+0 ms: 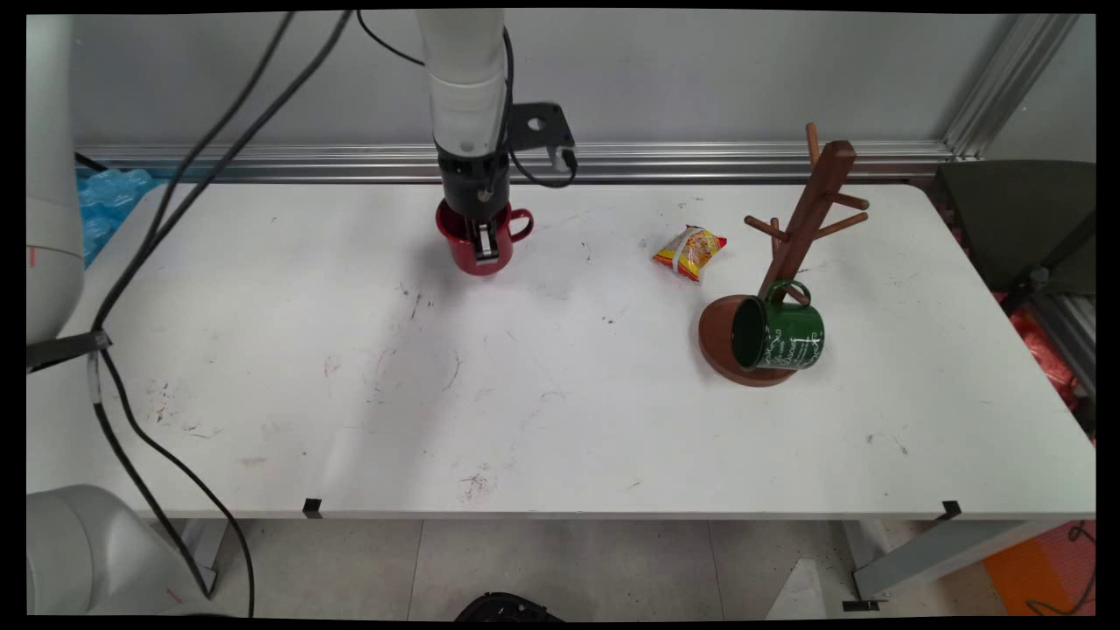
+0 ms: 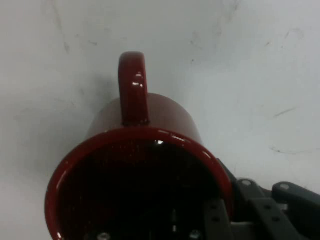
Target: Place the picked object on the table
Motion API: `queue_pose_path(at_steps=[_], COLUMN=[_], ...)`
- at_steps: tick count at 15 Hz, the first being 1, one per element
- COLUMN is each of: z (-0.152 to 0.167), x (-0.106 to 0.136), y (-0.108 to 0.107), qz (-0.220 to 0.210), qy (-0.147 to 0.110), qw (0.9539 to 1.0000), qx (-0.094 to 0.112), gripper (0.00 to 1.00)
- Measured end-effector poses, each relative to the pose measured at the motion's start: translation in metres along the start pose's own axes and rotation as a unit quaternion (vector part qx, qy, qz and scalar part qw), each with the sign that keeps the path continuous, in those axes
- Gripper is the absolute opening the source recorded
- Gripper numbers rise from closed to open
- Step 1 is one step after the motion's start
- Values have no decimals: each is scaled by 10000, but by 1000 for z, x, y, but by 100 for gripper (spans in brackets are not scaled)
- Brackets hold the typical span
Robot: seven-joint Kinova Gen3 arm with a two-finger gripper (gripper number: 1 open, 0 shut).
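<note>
Glossy red mug [image 2: 150,165] (handle to the side) — end effector [image 1: 484,249] straddling its rim.

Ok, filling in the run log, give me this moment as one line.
gripper: shut on red mug rim, one finger inside | mug: upright, table rear | elsewhere: green mug on mug tree, snack packet

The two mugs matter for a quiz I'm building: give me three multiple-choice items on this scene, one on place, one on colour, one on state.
1. Where is the snack packet?
A. between red mug and rack
B. inside the green mug
C. at the table's near edge

2. Which colour is the mug at the claw?
A. green
B. red
C. white

3. How is the green mug?
A. upright on the table
C. upside down
B. hanging on the rack by its handle

Key: A, it lies between them; B, red mug under the claw; B, handle over a peg.
</note>
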Motion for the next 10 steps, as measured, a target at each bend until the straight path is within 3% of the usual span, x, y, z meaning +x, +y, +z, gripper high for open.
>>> queue_pose_path(at_steps=[10], z=[37], x=[28], y=[-5], qz=[-208], qy=[-331], qw=[9987], qx=[-338], gripper=[0])
